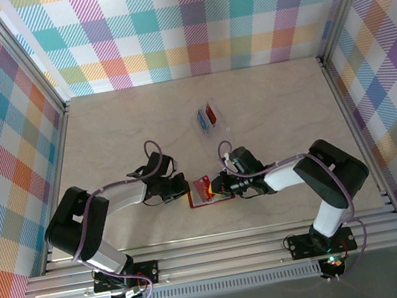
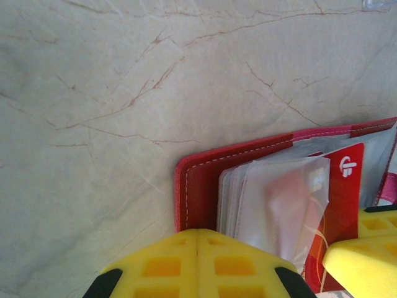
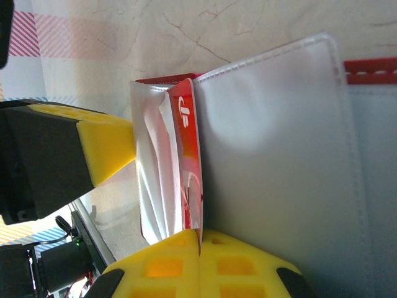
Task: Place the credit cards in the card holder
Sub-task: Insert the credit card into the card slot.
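The card holder (image 1: 207, 193) lies open near the table's (image 1: 290, 104) front edge, between both low, inward-reaching arms. The right gripper (image 3: 200, 239) pinches a red card (image 3: 189, 143) beside a clear sleeve (image 3: 273, 155). The left gripper (image 2: 197, 239), fingers pressed together, meets the holder's left edge.

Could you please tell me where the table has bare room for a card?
Bare: left wall to the clear case, and that case to the right wall. Crowded: near middle, where left claw and right claw meet at the wallet.
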Controlling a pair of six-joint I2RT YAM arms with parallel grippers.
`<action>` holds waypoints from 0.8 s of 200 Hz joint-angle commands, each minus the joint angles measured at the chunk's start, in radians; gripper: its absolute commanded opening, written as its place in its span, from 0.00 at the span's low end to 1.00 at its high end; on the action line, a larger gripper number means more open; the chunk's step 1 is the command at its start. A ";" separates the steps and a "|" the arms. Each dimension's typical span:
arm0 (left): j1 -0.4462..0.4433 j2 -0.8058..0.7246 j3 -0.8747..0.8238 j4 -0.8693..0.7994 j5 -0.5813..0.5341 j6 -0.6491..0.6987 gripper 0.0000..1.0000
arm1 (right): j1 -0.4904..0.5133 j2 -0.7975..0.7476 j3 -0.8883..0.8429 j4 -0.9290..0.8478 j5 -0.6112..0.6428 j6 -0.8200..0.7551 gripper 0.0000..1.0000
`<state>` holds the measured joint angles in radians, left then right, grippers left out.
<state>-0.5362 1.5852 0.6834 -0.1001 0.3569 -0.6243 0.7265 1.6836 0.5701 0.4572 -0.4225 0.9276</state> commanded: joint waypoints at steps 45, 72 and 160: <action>-0.024 0.059 -0.075 -0.100 -0.087 -0.001 0.00 | 0.025 -0.057 -0.035 -0.075 0.116 0.020 0.00; -0.024 0.068 -0.080 -0.090 -0.088 -0.003 0.00 | 0.033 -0.061 -0.045 -0.071 0.125 0.030 0.00; -0.045 0.096 -0.093 -0.061 -0.099 -0.022 0.00 | 0.076 -0.028 -0.029 -0.029 0.172 0.065 0.00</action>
<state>-0.5415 1.5845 0.6636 -0.0669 0.3496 -0.6319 0.7795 1.6218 0.5442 0.4519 -0.2951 0.9691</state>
